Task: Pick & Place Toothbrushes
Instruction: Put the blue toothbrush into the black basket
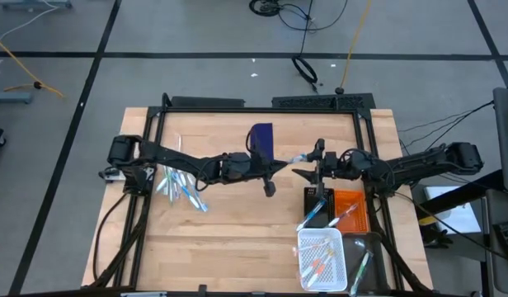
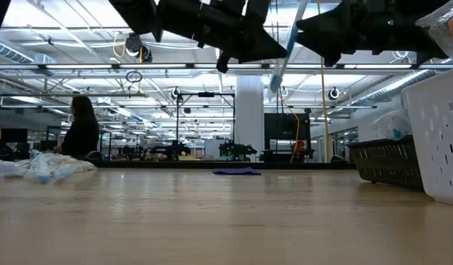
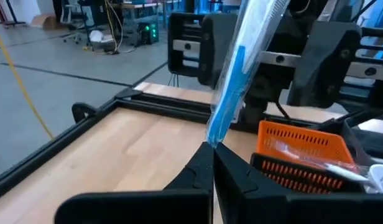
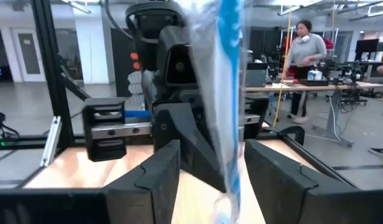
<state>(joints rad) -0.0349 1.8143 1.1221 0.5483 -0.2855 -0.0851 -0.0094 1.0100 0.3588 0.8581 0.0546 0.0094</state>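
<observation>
A blue toothbrush in a clear wrapper [image 3: 238,74] is held above the table's middle, also seen as the toothbrush [image 1: 297,158] from above. My left gripper [image 3: 212,149] reaches in from the left and is shut on its lower end. My right gripper [image 4: 210,149] faces it from the right, open, with one finger on each side of the toothbrush [image 4: 224,93]; I see no touch. A pile of toothbrushes [image 1: 180,186] lies on the table's left part. My left gripper pinches the wrapped toothbrush's lower end [image 3: 211,138] between its two fingertips. The fingers come nearly level from the table's left. The toothbrush rises at a tilt from the fingertips, lifted clear of the table.
A white basket [image 1: 322,260] holding toothbrushes stands at the near right. An orange basket [image 1: 350,210] and a black basket [image 1: 320,206] sit behind it. A dark blue flat rectangle [image 1: 261,140] lies at the far middle. A black frame [image 1: 254,107] runs around the table.
</observation>
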